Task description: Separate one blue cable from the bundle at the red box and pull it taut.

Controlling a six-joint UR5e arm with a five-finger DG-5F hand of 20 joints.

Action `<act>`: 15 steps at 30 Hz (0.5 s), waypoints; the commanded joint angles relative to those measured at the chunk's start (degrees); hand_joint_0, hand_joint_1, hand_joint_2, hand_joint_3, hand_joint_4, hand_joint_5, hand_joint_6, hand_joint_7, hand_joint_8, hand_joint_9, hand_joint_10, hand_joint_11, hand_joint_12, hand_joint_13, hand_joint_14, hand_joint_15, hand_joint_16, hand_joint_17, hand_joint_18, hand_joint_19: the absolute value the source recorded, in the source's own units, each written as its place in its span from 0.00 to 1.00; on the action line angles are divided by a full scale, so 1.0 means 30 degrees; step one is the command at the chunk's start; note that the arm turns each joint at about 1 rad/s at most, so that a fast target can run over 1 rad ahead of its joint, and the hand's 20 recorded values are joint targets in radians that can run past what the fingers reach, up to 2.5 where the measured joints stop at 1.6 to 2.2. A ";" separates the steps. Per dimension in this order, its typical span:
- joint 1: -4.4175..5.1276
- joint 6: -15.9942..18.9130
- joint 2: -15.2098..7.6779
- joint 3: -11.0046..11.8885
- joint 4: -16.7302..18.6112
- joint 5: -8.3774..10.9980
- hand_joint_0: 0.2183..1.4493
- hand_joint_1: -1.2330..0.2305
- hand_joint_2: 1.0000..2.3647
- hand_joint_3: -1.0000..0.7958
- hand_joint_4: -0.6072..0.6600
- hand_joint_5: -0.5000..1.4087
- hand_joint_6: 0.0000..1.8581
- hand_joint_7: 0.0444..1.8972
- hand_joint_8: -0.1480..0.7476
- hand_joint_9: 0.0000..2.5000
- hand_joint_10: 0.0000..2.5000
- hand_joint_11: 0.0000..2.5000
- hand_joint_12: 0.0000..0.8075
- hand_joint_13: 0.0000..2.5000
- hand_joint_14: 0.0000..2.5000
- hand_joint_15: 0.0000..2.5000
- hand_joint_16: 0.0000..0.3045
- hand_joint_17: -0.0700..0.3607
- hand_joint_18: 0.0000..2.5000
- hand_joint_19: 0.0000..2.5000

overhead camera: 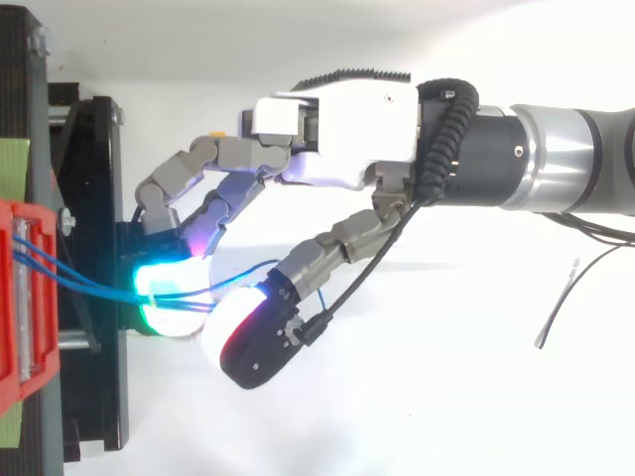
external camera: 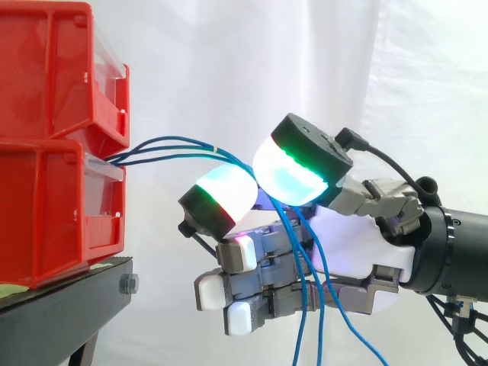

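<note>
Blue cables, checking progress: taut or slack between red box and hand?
Slack: the blue cables bow from the red box to the hand, then hang loose below.

From the right, the hand (overhead camera: pixel 337 129) curls its glowing fingers (overhead camera: pixel 167 278) onto the blue cables (overhead camera: pixel 89 283) near the red box (overhead camera: pixel 20 297).

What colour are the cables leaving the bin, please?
The cables are blue, clearest in the side view.

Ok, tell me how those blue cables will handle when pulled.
Probably floppy: the blue cables arc from the red bin and hang limp below the hand. Likely light, being thin. They may slip between the rounded pads pinching them.
</note>
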 commanded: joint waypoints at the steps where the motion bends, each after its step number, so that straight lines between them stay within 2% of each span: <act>1: 0.0002 -0.0026 0.0000 -0.0004 -0.0007 0.0002 0.35 0.23 0.00 0.28 0.57 0.18 0.50 0.60 0.51 0.35 0.01 0.39 0.43 0.31 0.01 0.23 0.13 0.38 0.30 0.25; 8: 0.0031 -0.0026 0.0000 -0.0004 -0.0007 0.0002 0.25 0.28 0.00 0.28 0.59 0.18 0.49 0.60 0.52 0.35 0.01 0.39 0.44 0.31 0.01 0.24 0.14 0.39 0.30 0.25; 13: 0.0031 -0.0026 0.0000 0.0025 0.0023 0.0002 0.26 0.38 0.00 0.28 0.59 0.18 0.49 0.59 0.52 0.35 0.01 0.38 0.44 0.31 0.01 0.23 0.14 0.39 0.29 0.25; 15: 0.0061 -0.0026 0.0000 0.0025 0.0081 0.0002 0.28 0.37 0.00 0.28 0.59 0.18 0.49 0.60 0.51 0.34 0.01 0.39 0.44 0.31 0.01 0.24 0.14 0.38 0.29 0.26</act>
